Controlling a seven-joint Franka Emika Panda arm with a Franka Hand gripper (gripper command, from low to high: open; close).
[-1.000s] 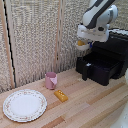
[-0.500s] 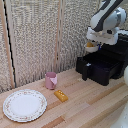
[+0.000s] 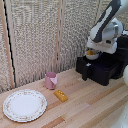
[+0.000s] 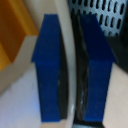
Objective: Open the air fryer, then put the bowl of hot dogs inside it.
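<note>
Glossy black air fryer [image 3: 107, 67], pale wooden table [image 3: 90, 107]

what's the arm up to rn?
The gripper is shut on the rim of the bowl with the hot dogs, holding it over the pulled-out drawer of the air fryer. The bowl isn't set down yet. The pink cup, orange block and plate sit untouched on the table.

Arm bent downward, tool [image 4: 74, 75] fingers [image 4: 50, 70] nearly closed, pinching thin rim
</note>
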